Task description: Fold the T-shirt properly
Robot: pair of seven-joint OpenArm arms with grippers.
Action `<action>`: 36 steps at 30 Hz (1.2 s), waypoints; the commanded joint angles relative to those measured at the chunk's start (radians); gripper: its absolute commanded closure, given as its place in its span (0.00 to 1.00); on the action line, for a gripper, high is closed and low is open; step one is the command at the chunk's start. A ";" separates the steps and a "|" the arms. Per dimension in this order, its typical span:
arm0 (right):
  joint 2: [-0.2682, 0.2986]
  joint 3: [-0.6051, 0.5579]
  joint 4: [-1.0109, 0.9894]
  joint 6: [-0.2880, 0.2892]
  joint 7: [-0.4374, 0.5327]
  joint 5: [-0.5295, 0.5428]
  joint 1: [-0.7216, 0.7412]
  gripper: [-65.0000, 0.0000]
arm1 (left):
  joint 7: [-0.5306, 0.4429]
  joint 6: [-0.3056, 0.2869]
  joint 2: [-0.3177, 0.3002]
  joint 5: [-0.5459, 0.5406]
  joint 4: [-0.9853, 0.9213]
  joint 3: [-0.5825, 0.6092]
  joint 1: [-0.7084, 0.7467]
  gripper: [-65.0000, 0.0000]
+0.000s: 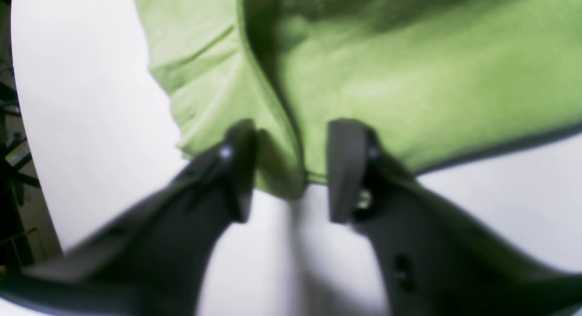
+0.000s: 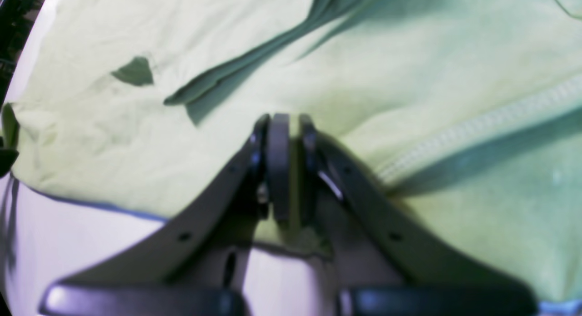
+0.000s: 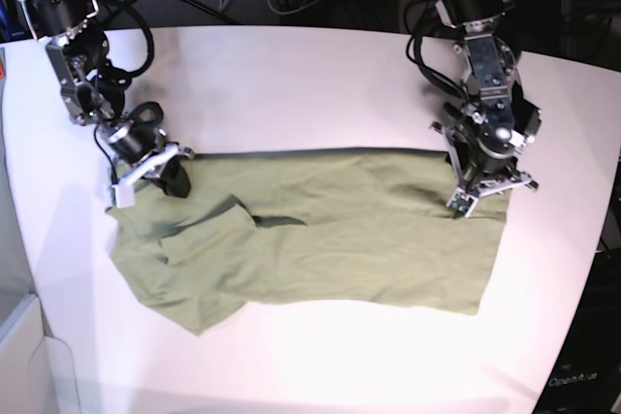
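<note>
The T-shirt (image 3: pixel 320 230) lay spread across the white table (image 3: pixel 310 75), wrinkled. The right gripper (image 2: pixel 288 170) was pressed together, with no fabric between its pads. The left gripper (image 1: pixel 291 170) stood spread, its fingers (image 1: pixel 345 170) straddling a raised ridge of cloth at the hem; the fabric extended ahead of both claws.

Base view is sharp and evenly lit from above; the white table (image 3: pixel 320 75) glares near its front edge. Both wrist views are soft, with fisheye bending at the edges. Dark folds shade the T-shirt (image 2: pixel 409 79), washed pale in the right wrist view
</note>
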 commanded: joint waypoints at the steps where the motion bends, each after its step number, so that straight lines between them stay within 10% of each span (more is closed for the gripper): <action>1: 0.014 0.009 0.017 0.012 0.024 0.009 0.017 0.96 | -0.015 0.006 -0.002 -0.004 0.020 0.000 -0.025 0.84; 3: 0.014 0.009 0.017 0.012 0.024 0.009 0.017 0.96 | -0.015 0.006 -0.003 -0.003 0.011 0.000 -0.031 1.00; 36: 0.014 0.004 0.013 0.012 0.024 0.008 0.015 0.96 | -0.015 0.006 -0.060 0.042 -0.052 0.012 -0.232 0.97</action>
